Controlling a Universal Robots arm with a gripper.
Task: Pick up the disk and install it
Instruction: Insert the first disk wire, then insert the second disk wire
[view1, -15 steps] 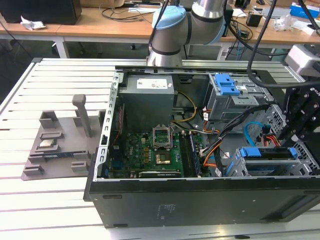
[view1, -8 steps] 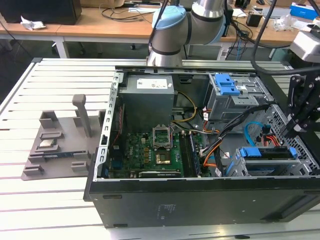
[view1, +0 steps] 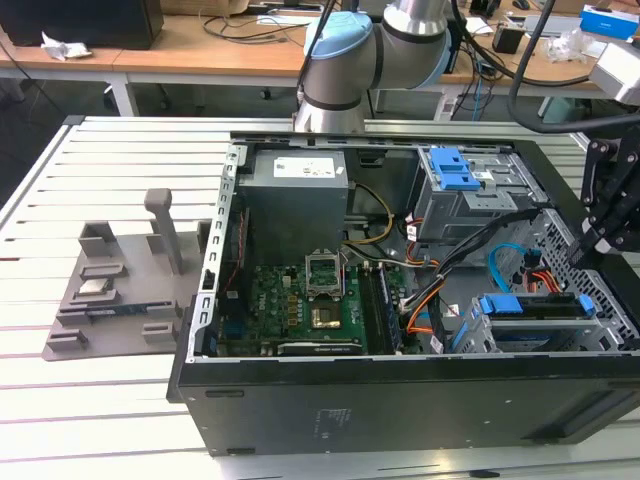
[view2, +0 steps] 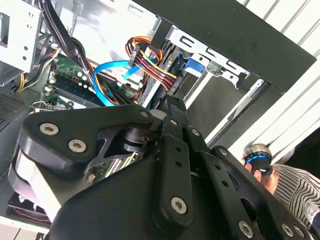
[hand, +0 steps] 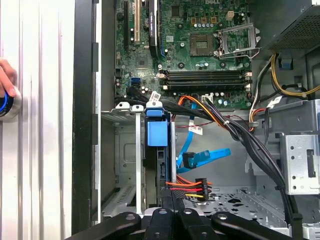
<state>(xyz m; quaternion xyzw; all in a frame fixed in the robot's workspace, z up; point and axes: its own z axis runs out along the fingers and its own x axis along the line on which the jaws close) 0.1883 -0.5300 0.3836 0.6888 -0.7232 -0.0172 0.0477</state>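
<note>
The disk (view1: 530, 305) stood on edge in its bay, at four o'clock in the case (view1: 400, 400) in the exterior view, likely to suit the slot, with the gripper (hand: 170, 200) just beyond its end (jaws shut).

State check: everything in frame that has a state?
PC case: side open, lying flat
CPU socket: cover plate raised, looks empty
disk: edge-on in the drive cage
blue data cable: end loose, unplugged
gripper: over the drive cage, by the disk
</note>
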